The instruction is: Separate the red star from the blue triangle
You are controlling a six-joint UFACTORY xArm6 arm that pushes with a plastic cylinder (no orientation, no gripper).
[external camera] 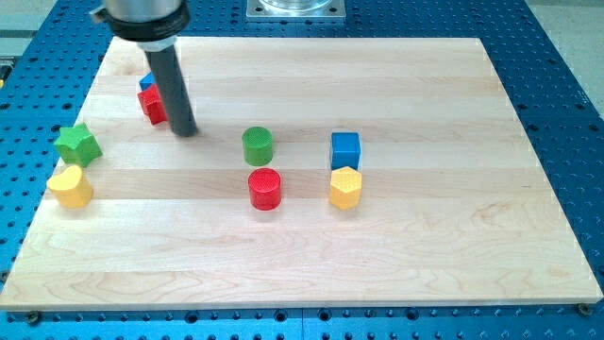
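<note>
My tip (185,130) is sitting on the wooden board (425,236), just right of the red star (151,106), which is touching the blue triangle (147,82) above. Blue perforated table (566,94) is surrounding everything. No gripper here, just a rod.

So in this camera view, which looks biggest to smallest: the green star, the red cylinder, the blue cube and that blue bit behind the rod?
1. Green star, widest.
2. Red cylinder and blue cube: look alike, no ranking.
3. Blue triangle, smallest, but mostly hidden behind the rod, so its true size is unsure.
</note>
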